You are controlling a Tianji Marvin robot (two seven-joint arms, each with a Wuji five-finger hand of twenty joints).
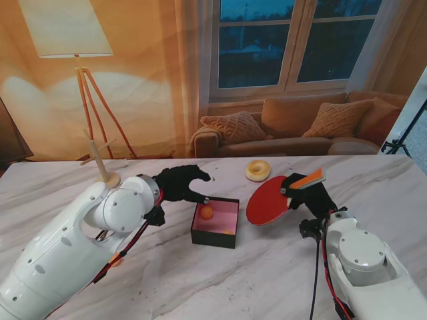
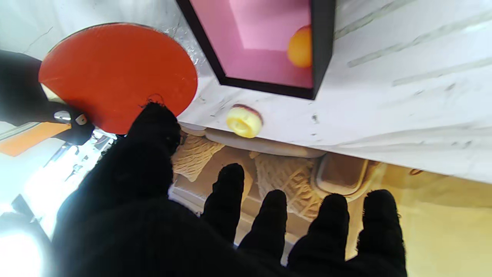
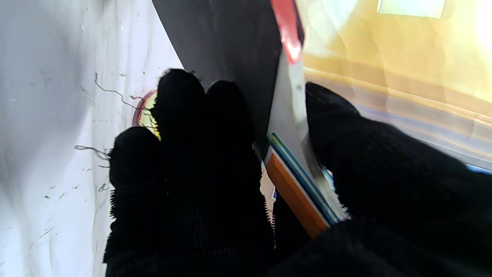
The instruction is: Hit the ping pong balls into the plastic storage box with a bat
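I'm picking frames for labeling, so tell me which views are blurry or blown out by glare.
Stand view: sharp, evenly lit; bat and storage box are clear. Left wrist view: glare whitens the corner beside the left hand; the ping pong ball is soft. Right wrist view: blurred throughout, bright glare behind the right hand.

R hand (image 3: 246,184) fingers (image 3: 184,107) clamp bat handle (image 3: 296,184), blade (image 3: 230,46) over table (image 3: 46,115).

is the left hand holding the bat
No, the left hand is open beside the storage box; the right hand grips the bat.
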